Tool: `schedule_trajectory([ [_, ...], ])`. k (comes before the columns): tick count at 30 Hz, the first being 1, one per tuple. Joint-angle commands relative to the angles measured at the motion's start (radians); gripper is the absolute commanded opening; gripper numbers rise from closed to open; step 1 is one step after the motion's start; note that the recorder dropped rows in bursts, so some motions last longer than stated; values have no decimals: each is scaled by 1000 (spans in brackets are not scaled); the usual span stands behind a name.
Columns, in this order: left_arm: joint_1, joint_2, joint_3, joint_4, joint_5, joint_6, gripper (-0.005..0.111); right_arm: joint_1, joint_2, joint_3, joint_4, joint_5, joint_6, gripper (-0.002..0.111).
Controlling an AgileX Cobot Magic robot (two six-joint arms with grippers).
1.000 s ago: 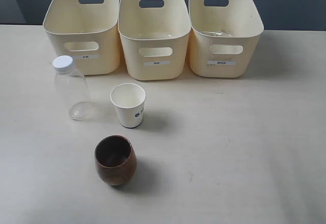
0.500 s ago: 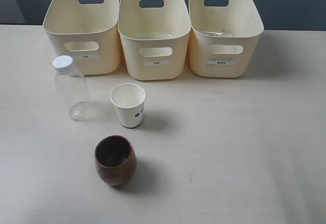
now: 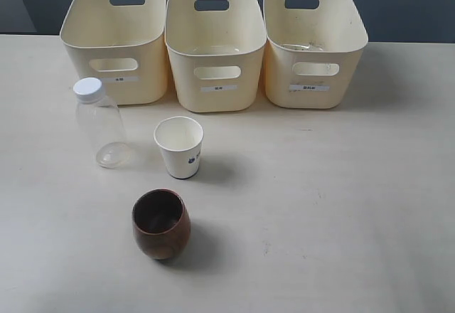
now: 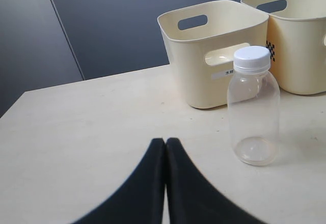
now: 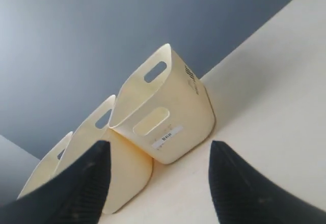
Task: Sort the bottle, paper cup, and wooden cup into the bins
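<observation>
The upright bottle (image 4: 253,107) stands nearest the left tool (image 4: 165,141), pressed together; the right tool (image 5: 158,152) is spread.

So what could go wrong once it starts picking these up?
The bottle is tall, clear and looks empty, so a nudge from the left tool, now shut, might tip it. The paper cup could crush if squeezed hard. The wooden cup is rounded and might slip.
</observation>
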Motion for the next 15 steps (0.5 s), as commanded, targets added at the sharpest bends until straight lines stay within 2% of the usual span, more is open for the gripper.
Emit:
schedule_trajectory([
  [1, -3, -5, 1, -5, -1, -2, 0, -3, -6, -139, 439, 25, -599, 55],
  [2, -3, -5, 1, -5, -1, -2, 0, -3, -6, -172, 519, 51, -683, 55],
  [4, -3, -5, 1, -5, -1, -2, 0, -5, 46, -253, 775, 117, -958, 55],
  [5, -3, -5, 1, -5, -1, -2, 0, -5, 116, -295, 972, 172, -1156, 55],
  [6, -3, -5, 1, -5, -1, -2, 0, -6, 158, -311, 1066, 214, -1265, 55],
  [7, -3, -5, 1, -5, -1, -2, 0, -6, 248, -332, 1223, 307, -1445, 55],
  [9, -3, -5, 1, -5, -1, -2, 0, -6, 413, -353, 1392, 479, -1693, 55],
  [15, -3, -5, 1, -5, -1, -2, 0, -5, 758, -434, 1392, 681, -1883, 55],
])
